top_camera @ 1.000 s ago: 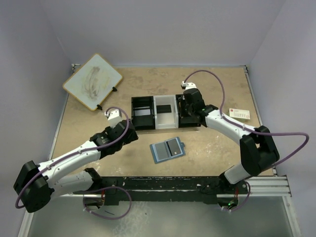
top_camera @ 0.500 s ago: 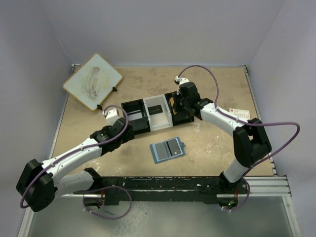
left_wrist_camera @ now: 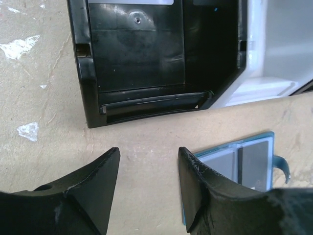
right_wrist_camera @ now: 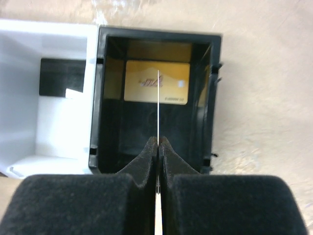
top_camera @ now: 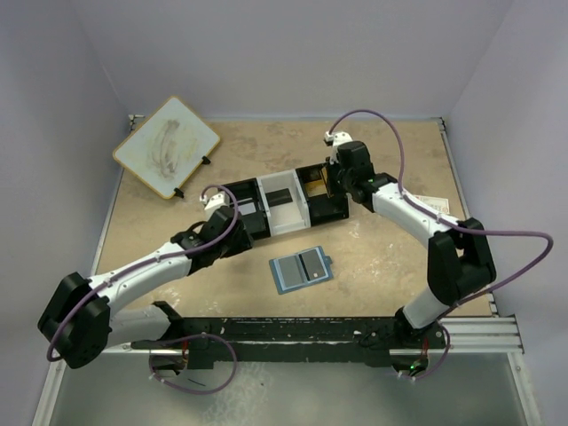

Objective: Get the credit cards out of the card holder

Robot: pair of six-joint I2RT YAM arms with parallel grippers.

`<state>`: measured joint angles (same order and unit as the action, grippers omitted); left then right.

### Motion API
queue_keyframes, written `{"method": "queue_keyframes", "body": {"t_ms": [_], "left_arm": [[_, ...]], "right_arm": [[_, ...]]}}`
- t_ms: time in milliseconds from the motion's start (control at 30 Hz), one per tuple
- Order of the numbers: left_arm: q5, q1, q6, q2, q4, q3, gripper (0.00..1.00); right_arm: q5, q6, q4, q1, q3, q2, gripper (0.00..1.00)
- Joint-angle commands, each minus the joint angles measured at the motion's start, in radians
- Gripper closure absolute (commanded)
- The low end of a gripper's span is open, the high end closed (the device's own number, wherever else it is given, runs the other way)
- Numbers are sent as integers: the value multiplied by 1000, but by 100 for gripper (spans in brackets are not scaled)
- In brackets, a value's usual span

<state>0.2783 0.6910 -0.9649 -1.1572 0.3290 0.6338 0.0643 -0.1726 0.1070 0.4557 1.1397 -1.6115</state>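
While the small flat blue folding card holder (top_camera: 301, 269) lies opened on the desk, just in front of the black-and-white three-compartment plastic tray (top_camera: 282, 223), we find the right pincer (right_wrist_camera: 158, 146) pressed together on a thin pale card (right_wrist_camera: 159, 107) seen edge-on. It hangs over the right black compartment, where a gold card (right_wrist_camera: 142, 83) lies; we judge the held card is positioned there for release. A black card (right_wrist_camera: 61, 77) rests in the white compartment. The left pincer (left_wrist_camera: 148, 155) is spread and empty, low over the desk between tray and holder, apparently placed to reach the tray's left black compartment. We cannot tell whether the holder's pockets still hold cards.
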Motion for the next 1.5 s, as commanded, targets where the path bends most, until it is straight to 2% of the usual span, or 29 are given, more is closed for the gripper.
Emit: {"method": "queue_keyframes", "body": {"t_ms": [0,200,267,433,633,800,967,1100,1200,1467], "left_arm": [[-7,-7,25,-69,-39,54,52],[33,-14,46,-130,-79,89,53],[64,-18,62,-146,-82,103,53],[104,-34,118,-224,-83,151,55],[137,-57,162,-274,-78,197,55],[118,-71,174,-298,-92,217,56],[104,-79,195,-307,-114,224,56],[102,-87,222,-330,-102,245,56],[97,-89,229,-325,-92,256,55],[26,-90,208,-178,-46,253,48]], "right_arm": [[-8,228,-157,-8,-25,84,100],[-19,532,-517,-14,-264,204,100],[-58,626,-564,-20,-313,219,100],[-146,766,-476,-58,-304,168,100],[-331,850,-457,-80,-294,159,100],[-394,905,-380,-80,-235,110,100],[-375,907,-374,-80,-227,66,100],[-278,903,-424,-80,-236,19,100],[-268,920,-421,-80,-214,-20,100],[-231,1027,-435,-80,-142,-99,100]]}}
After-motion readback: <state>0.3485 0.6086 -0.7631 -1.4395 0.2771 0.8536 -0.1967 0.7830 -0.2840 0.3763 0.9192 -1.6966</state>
